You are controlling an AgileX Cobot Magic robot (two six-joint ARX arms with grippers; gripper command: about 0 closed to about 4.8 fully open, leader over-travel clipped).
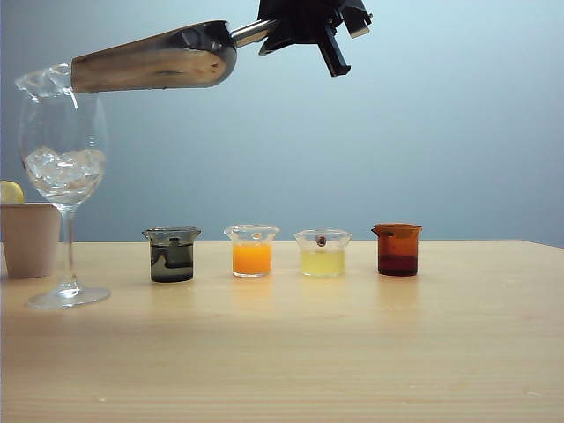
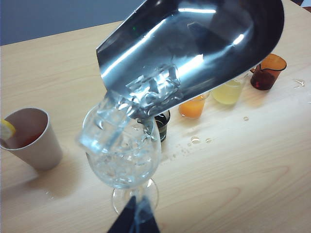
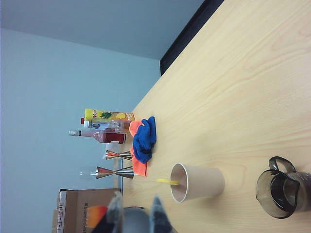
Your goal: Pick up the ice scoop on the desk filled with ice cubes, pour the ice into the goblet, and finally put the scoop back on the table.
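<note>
High above the table (image 1: 352,352), my right gripper (image 1: 269,35) is shut on the short handle of the steel ice scoop (image 1: 154,62), which lies nearly level. The scoop's slanted mouth is over the rim of the goblet (image 1: 63,167) at the far left. Ice cubes (image 1: 44,81) crowd the scoop's mouth, and more lie in the goblet's bowl. In the left wrist view the ice scoop (image 2: 194,53) tips ice cubes (image 2: 150,87) into the goblet (image 2: 124,155); my left gripper (image 2: 136,216) is shut and empty near the goblet's foot. In the right wrist view the right gripper (image 3: 135,206) clasps the grey scoop (image 3: 137,221).
A beige paper cup (image 1: 31,238) with a lemon slice stands left of the goblet. To its right runs a row of small beakers: grey (image 1: 172,256), orange (image 1: 252,251), yellow (image 1: 322,254), brown (image 1: 397,250). Water drops (image 2: 194,141) dot the table. Bottles, jiggers and a blue cloth (image 3: 145,138) sit at the far end.
</note>
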